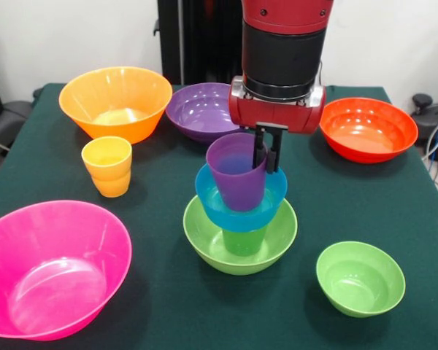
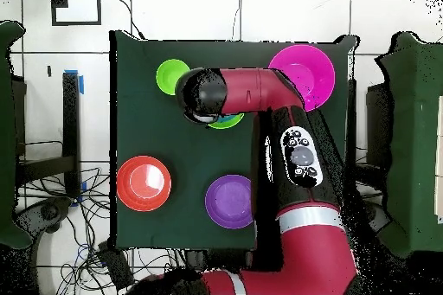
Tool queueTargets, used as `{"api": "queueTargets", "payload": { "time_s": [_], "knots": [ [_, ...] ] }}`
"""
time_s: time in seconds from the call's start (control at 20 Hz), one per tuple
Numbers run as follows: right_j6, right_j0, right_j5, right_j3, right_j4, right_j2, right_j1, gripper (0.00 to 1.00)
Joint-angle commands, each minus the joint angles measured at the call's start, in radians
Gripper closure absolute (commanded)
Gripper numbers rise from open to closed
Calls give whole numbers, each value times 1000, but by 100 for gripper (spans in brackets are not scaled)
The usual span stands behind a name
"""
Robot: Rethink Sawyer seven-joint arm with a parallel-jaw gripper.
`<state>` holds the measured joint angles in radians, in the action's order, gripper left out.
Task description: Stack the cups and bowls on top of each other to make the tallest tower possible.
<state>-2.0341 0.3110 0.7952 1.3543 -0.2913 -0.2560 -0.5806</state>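
Observation:
The tower stands mid-table: a lime-green bowl (image 1: 204, 240), a green cup (image 1: 244, 242) in it, and a blue bowl (image 1: 208, 191) on that cup. My gripper (image 1: 267, 166) comes down from above, shut on the right rim of the purple cup (image 1: 235, 179), one finger inside and one outside. The cup's base is down inside the blue bowl and the cup leans slightly. The small green bowl (image 1: 360, 278) sits alone on the cloth at the front right; it also shows in the overhead view (image 2: 170, 74). The yellow-orange cup (image 1: 107, 166) stands to the left.
A large pink bowl (image 1: 51, 266) sits at the front left. An orange bowl (image 1: 115, 102), a purple bowl (image 1: 193, 109) and a red-orange bowl (image 1: 367, 127) line the far side. In the overhead view my arm (image 2: 298, 162) covers the tower.

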Motion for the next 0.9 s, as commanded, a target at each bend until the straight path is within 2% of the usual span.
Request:
{"api": "queueTargets", "payload": {
  "time_s": [0.05,0.35,0.4,0.9],
  "knots": [
    [217,14,-60,-5,-113,-83,63,100],
    [206,13,-60,3,-110,-79,58,100],
    [206,13,-62,5,-111,-79,57,0],
    [207,14,-59,9,-110,-77,56,0]
  ]
}}
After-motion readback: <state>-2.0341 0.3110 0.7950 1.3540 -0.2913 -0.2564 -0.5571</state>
